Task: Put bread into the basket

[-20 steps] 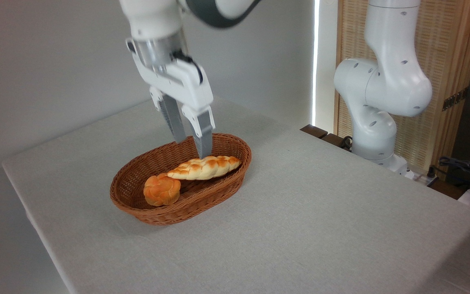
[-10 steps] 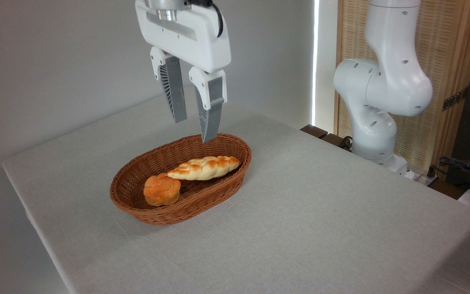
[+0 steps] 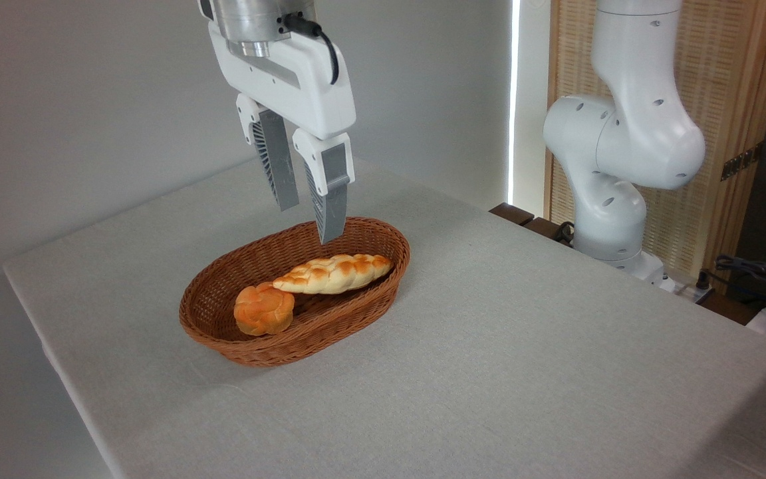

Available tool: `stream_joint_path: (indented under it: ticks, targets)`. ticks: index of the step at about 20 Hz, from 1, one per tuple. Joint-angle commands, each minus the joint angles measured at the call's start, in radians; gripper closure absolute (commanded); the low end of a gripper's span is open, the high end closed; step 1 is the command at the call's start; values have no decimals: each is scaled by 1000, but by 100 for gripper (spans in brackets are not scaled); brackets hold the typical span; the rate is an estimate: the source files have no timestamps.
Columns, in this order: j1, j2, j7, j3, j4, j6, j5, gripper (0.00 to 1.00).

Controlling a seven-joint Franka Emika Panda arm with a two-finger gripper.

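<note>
The gripper [image 3: 306,223] has risen from the bread [image 3: 333,273] (now lying in the basket [image 3: 356,233]), jaws wide open and empty, so the task looks done.

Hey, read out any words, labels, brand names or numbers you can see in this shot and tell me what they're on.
None can be read.
The tool, braided loaf, knotted bun, wicker basket and table cloth carry no print.
The dark strip on the wooden panel at right may hold marks, but it is too small and blurred to read.
</note>
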Motion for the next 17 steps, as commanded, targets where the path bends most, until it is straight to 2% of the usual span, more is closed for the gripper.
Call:
stream_joint_path:
  ticks: [1, 10, 17]
  targets:
    - [5, 13, 8, -5, 28, -27, 21, 0]
    - [5, 12, -1, -6, 23, -35, 76, 0]
    - [5, 7, -41, 1, 25, -35, 70, 0]
